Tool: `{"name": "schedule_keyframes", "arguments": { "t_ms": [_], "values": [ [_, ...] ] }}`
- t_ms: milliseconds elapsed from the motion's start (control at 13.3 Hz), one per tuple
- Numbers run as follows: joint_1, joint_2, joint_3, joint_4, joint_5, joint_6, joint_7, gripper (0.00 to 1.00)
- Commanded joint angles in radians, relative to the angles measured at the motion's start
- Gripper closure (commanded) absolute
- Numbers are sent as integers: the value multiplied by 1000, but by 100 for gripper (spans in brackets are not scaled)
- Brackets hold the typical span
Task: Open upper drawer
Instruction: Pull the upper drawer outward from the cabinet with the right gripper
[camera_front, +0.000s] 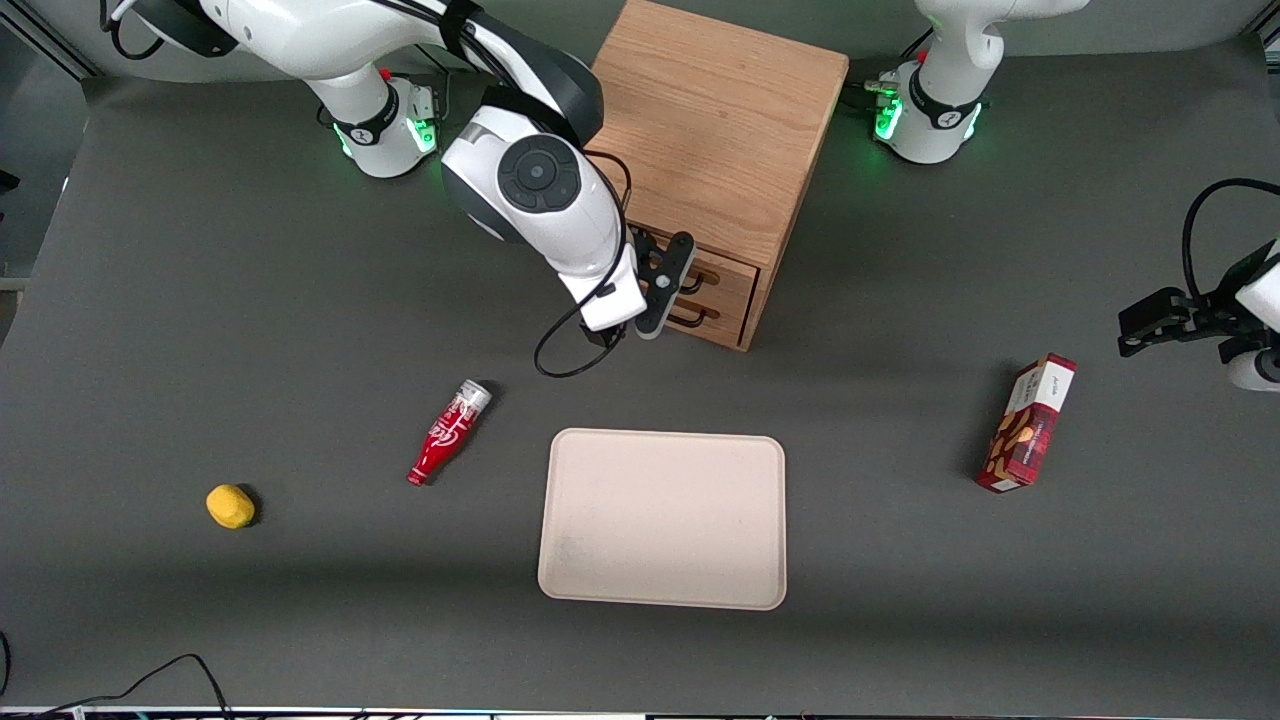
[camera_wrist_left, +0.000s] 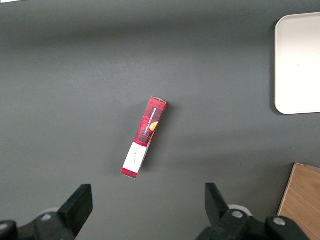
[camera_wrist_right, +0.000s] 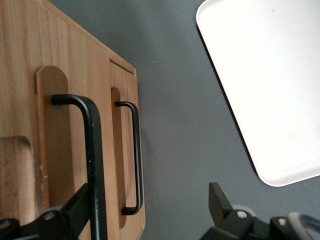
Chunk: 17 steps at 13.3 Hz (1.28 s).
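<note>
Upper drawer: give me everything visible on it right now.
The upper drawer is the top one of two in a light-oak cabinet. It looks like wood, with a thin black bar handle set over a rounded recess. It looks shut or almost shut, its front about level with the lower drawer. The right arm's pincer is open in front of it, one finger beside the handle, not yet closed.

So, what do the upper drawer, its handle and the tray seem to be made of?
Upper drawer: light wood, probably oak, with visible grain and a matte finish. Handle: thin black bar, likely painted metal. Tray: smooth, matte cream, perhaps plastic. The gripper is open at that handle, one finger beside the bar.
</note>
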Motion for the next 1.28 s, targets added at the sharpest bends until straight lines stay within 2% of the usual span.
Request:
{"name": "schedule_keyframes", "arguments": {
  "t_ms": [0, 527, 1204],
  "values": [
    [-3, 7, -41, 8, -22, 49, -66, 0],
    [-3, 24, -146, 89, -12, 59, -178, 0],
    [-14, 53, -249, 109, -10, 214, -267, 0]
  ]
}}
